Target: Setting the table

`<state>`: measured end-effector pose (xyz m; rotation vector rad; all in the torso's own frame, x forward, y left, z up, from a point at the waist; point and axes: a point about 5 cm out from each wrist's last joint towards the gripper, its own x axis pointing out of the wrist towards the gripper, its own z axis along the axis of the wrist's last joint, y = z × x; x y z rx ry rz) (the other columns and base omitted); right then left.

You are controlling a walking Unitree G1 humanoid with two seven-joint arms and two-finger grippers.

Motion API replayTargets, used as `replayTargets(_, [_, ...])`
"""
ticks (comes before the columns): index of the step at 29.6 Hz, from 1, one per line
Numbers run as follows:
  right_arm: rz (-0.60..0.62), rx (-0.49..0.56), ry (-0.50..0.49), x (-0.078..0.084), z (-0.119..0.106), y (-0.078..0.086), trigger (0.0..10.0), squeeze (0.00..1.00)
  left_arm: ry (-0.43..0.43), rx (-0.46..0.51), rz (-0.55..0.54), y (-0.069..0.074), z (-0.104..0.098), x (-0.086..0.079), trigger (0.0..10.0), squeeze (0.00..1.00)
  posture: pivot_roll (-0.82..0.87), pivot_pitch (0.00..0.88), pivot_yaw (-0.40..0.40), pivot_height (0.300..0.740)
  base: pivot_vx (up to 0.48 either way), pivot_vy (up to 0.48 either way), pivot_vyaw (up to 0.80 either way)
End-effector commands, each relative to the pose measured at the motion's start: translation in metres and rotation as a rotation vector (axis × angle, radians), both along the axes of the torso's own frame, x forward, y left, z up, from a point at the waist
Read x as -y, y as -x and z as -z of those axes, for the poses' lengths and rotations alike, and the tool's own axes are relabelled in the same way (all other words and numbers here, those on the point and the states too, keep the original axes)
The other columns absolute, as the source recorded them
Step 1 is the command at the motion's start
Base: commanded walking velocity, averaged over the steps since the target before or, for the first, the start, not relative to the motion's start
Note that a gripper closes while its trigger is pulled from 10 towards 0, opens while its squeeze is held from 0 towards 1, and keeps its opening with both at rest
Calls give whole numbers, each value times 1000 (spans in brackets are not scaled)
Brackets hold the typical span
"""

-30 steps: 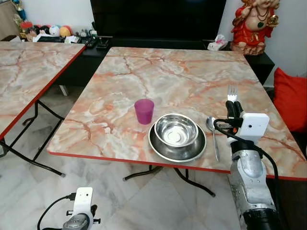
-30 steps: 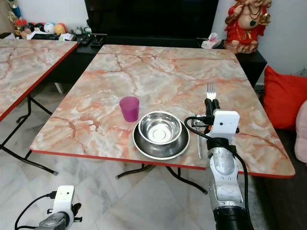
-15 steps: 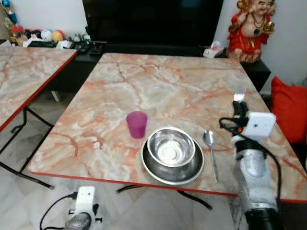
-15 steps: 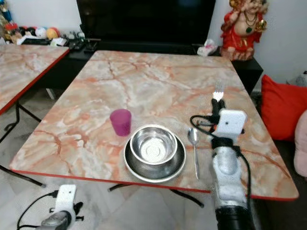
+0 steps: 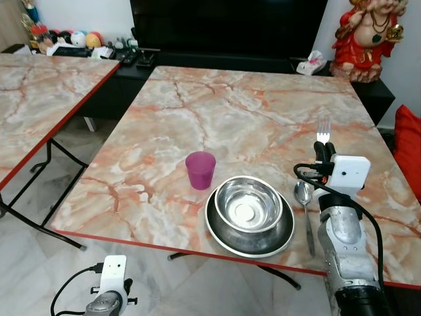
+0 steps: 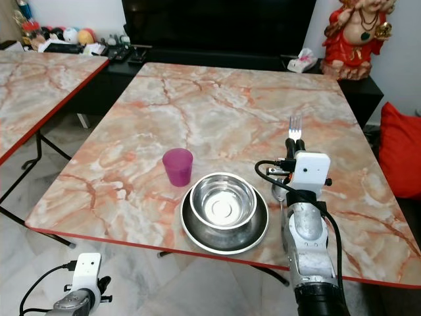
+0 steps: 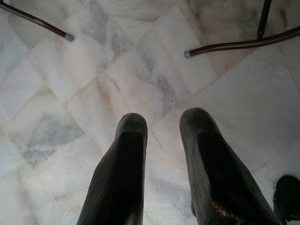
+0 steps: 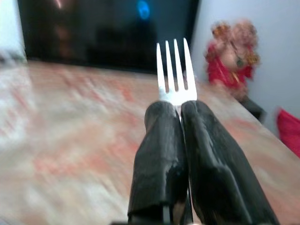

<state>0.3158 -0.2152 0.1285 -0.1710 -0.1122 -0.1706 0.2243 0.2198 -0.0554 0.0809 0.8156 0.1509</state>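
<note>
A steel bowl [image 5: 248, 199] sits inside a steel plate [image 5: 223, 237] near the front edge of the marble table [image 5: 250, 112]. A purple cup [image 5: 200, 170] stands just left of them, and a spoon [image 5: 306, 201] lies on the table just right of the plate. My right gripper [image 5: 323, 151] hovers above the table right of the spoon, shut on a fork [image 5: 323, 127] whose tines point away from me. In the right wrist view the fork [image 8: 175, 70] sticks out from between the fingertips [image 8: 161, 117]. My left gripper [image 7: 161, 122] hangs low over the floor, open and holding nothing.
A second marble table [image 5: 39, 85] stands to the left with a floor gap between. Behind are a black TV unit [image 5: 223, 26], a red statue [image 5: 371, 33] and a red cushion [image 5: 409, 145]. Table legs [image 7: 234, 44] cross the marble floor [image 7: 117, 70].
The whole view swayed as the camera moved. The fork stays held in my right gripper over the table's right side; the cup, bowl, plate and spoon keep their places.
</note>
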Motion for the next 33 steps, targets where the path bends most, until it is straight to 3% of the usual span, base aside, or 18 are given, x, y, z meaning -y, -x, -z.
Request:
replayTargets(1, [25, -65, 21, 7, 5, -1, 10000, 0, 0, -11, 0, 3, 2, 1, 10000, 0, 33, 0, 8, 740, 0, 0, 0])
replayTargets(2, [59, -122, 27, 17, 10, 0, 10000, 0, 0, -11, -1, 2, 2, 1, 10000, 0, 31, 0, 7, 740, 0, 0, 0])
replayTargets(9, [94, -219, -14, 28, 21, 5, 10000, 0, 0, -11, -1, 2, 1, 0, 10000, 0, 24, 0, 14, 740, 0, 0, 0])
replayTargets(17, [54, -387, -37, 14, 46, 11, 10000, 0, -2, -12, 0, 1, 1, 0, 10000, 0, 28, 0, 18, 740, 0, 0, 0])
replayTargets(33, [106, -435, -48, 17, 55, 2, 10000, 0, -1, -17, 5, 2, 1, -1, 10000, 0, 31, 0, 24, 740, 0, 0, 0])
